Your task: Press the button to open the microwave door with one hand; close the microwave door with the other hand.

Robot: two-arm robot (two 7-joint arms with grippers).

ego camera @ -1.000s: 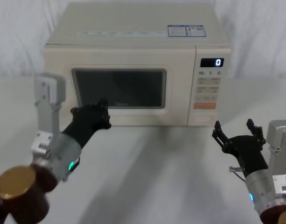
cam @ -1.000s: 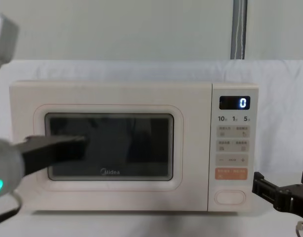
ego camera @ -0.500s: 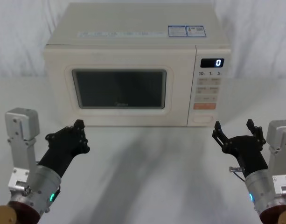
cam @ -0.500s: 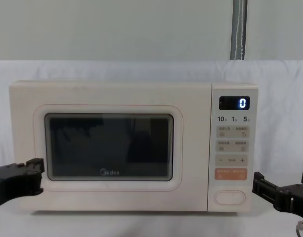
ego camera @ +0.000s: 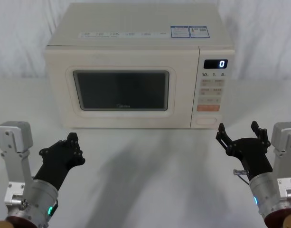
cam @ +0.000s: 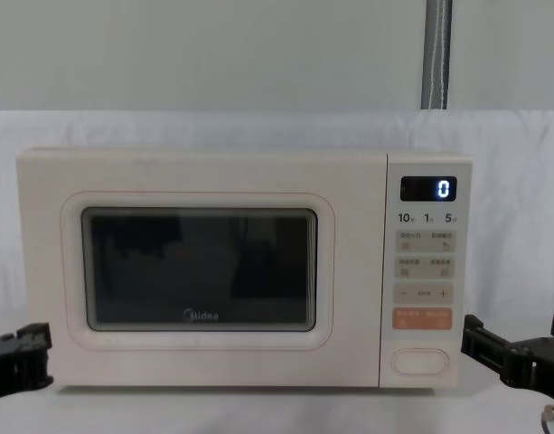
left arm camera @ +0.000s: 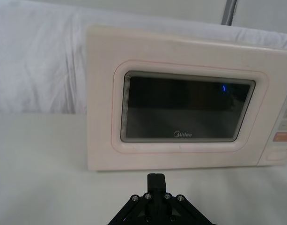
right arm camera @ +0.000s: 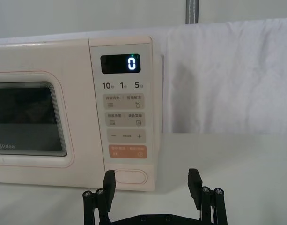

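The cream-white microwave (ego camera: 136, 23) stands at the back of the table, its display reading 0. The microwave door (ego camera: 121, 90) (cam: 200, 271) (left arm camera: 187, 112) sits flush and closed. At the foot of the control panel is the oval button (ego camera: 206, 121) (right arm camera: 129, 176) (cam: 419, 362). My left gripper (ego camera: 71, 142) (left arm camera: 156, 180) is shut, holds nothing, and hovers low in front of the door's left part, well clear of it. My right gripper (ego camera: 237, 130) (right arm camera: 151, 183) is open and empty, a short way in front of the button and slightly right of it.
White cloth covers the table (ego camera: 150, 161) and the backdrop. A grey pole (cam: 436, 54) rises behind the microwave's right side. An orange key pair (cam: 423, 317) sits just above the oval button. Free room lies between the two grippers in front of the oven.
My left gripper has drawn back from the door's window, down and toward me, to the table's front left. The door stays closed. The right arm has not moved.
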